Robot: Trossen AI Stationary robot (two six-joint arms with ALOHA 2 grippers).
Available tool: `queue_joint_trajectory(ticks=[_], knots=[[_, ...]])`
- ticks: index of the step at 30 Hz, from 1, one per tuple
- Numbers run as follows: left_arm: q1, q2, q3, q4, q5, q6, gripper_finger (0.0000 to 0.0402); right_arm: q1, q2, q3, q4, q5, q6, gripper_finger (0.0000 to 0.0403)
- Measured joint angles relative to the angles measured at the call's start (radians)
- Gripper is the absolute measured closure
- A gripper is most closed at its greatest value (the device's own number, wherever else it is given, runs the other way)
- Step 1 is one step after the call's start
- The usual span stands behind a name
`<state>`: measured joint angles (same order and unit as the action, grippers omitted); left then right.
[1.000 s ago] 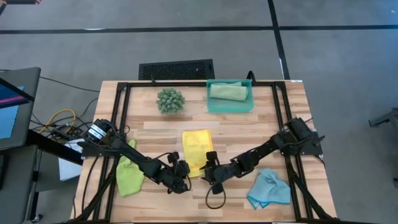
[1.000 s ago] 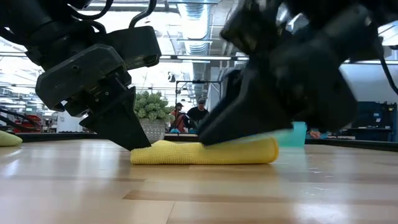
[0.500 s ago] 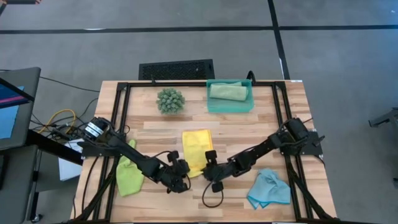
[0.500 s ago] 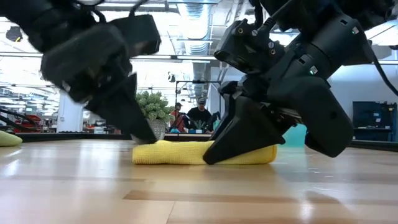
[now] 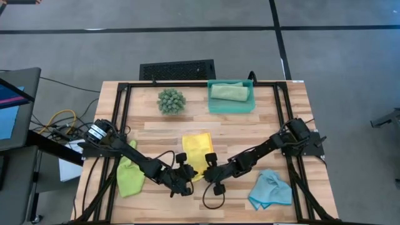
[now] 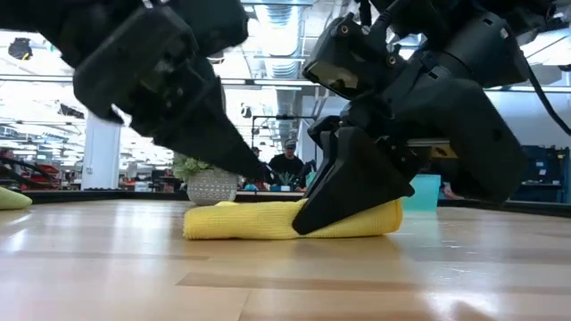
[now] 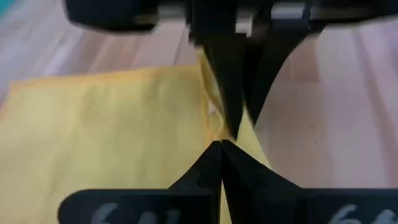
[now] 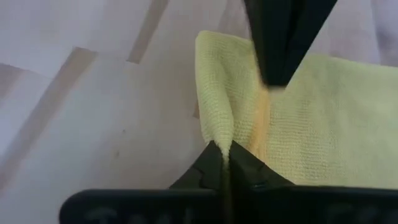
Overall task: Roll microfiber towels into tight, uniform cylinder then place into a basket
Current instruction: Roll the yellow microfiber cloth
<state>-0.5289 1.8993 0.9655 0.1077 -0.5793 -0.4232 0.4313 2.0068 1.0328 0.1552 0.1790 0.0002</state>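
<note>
The yellow towel (image 5: pixel 197 145) lies flat on the wooden table near its middle, with both grippers at its near edge. My right gripper (image 5: pixel 207 173) is shut on that edge. My left gripper (image 5: pixel 187 170) is shut, its tips (image 7: pixel 221 144) just above the same edge close beside the right one; it has no cloth. The lime green towel (image 5: pixel 128 176) lies crumpled at the near left and the light blue towel (image 5: pixel 270 189) at the near right. The teal basket (image 5: pixel 215 106) stands at the far side with a rolled sage green towel (image 5: pixel 229 92) in it. My left gripper's shut tips hover just above the yellow towel's near edge (image 7: pixel 211 118), slanting down from the near left. My right gripper pinches a raised fold of the towel's near edge (image 8: pixel 216 132) between its two fingers, slanting down from the near right. The rest of the towel lies on the table.
A spiky green plant ball (image 5: pixel 170 100) stands at the far left of the basket. A black slotted grille (image 5: pixel 177 69) lies beyond the table's far edge. A black cable loop (image 5: pixel 212 199) hangs from my right gripper. Bare wood shows between the towels.
My right gripper has shut on the yellow towel's near edge and drawn up a small fold. My left gripper, shut throughout, has tipped and rolled, and its tips have gone from the towel's left end up and toward its middle.
</note>
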Motion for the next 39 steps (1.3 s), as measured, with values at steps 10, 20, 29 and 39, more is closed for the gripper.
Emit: queue_joint_trajectory(ticks=[10, 20, 29, 39], knots=[[0.018, 0.051, 0.001, -0.003, 0.110, -0.032, 0.0401, 0.007, 0.000, 0.008, -0.023, -0.003, 0.034, 0.0361], [0.021, 0.049, 0.002, -0.038, 0.123, -0.085, 0.0401, 0.008, -0.048, 0.008, -0.073, 0.001, 0.027, 0.0260], [0.021, 0.049, 0.002, -0.041, 0.126, -0.085, 0.0401, 0.058, -0.047, 0.009, 0.019, 0.040, -0.097, 0.0211], [0.020, 0.049, 0.001, -0.041, 0.122, -0.074, 0.0401, 0.035, -0.003, 0.008, 0.010, 0.097, -0.113, 0.0302]])
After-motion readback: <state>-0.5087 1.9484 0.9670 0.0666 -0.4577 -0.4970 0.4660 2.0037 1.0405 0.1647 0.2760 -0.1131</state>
